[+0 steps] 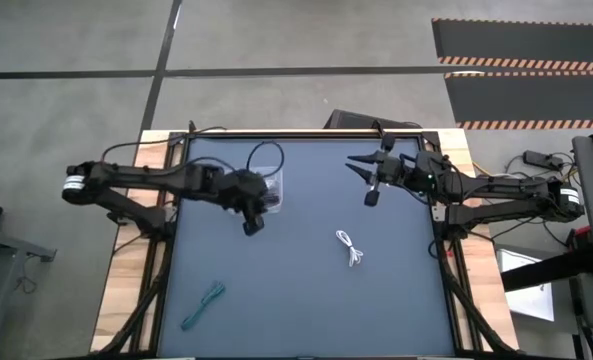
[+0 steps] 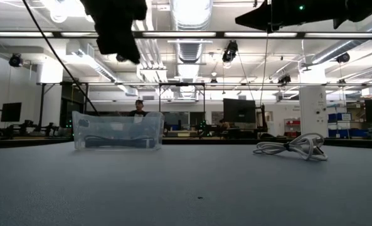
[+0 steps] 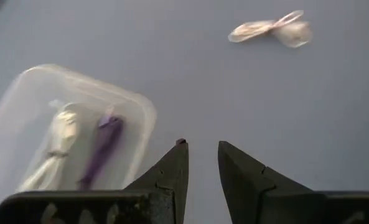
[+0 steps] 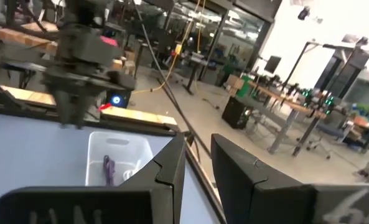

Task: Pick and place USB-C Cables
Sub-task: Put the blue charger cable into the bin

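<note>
USB-C cables: two left out on the worktop, two already in the clear box.

My left tool (image 1: 253, 224) hangs above the worktop right beside the clear box (image 1: 273, 188), just past its near edge. Fingers (image 3: 172, 171) stand a narrow gap apart, nothing between them. My right tool (image 1: 373, 196) hangs over the far right part of the worktop, also a narrow gap, empty.

Outward from the left tool:
- Box: thin, see-through plastic, rounded corners, low walls. Inside, a purple cable (image 3: 102, 149) and a white cable (image 3: 55, 149) lie side by side, folded into short, soft bundles.
- Loose white cable (image 1: 350, 247): toward the right arm's side and a bit nearer the front edge than my left tool. Thin glossy cord, looped and pinched at the middle, bow-like. Long axis runs roughly front-to-back, slightly slanted.
- Teal cable (image 1: 203, 305): well apart, near the front-left corner, lying diagonally. Slim, straight bundle.

Judgement: the white one sits between both tools, somewhat closer to the right tool; the teal one is clearly left-arm territory. Either grab wants the fingers set across the bundle's long axis.
</note>
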You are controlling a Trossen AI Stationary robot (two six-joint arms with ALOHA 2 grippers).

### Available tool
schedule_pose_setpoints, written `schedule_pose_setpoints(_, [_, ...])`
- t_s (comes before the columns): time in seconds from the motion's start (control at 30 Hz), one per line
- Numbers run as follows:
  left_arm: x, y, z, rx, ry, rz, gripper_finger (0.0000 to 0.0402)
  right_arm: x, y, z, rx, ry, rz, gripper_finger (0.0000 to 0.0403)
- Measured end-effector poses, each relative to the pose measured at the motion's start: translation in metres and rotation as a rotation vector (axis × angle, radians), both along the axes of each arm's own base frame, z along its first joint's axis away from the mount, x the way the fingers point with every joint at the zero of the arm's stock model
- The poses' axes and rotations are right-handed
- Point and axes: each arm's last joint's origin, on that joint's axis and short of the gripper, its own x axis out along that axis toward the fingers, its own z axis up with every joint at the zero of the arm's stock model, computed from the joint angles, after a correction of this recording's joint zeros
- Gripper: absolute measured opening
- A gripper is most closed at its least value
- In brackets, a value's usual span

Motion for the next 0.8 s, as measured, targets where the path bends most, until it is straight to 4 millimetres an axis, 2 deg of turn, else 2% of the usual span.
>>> schedule_pose_setpoints(0.23, [0.000, -0.040, 0.001, -0.152, -0.037, 0.021, 0.0070, 0.000, 0.000, 0.003, -0.056, -0.021, -0.003, 0.0068])
schedule_pose_setpoints(0.47, [-0.004, -0.078, -0.007, -0.445, 0.042, 0.116, 0.0070, 0.000, 0.000, 0.004, -0.084, -0.021, -0.005, 0.0068])
schedule_pose_setpoints(0.67, [-0.007, -0.116, -0.023, -0.665, 0.223, 0.182, 0.0070, 0.000, 0.000, 0.005, -0.097, -0.029, -0.006, 0.0068])
schedule_pose_setpoints(0.8, [-0.011, -0.137, -0.037, -0.739, 0.379, 0.228, 0.0070, 0.000, 0.000, 0.005, -0.103, -0.028, -0.007, 0.0068])
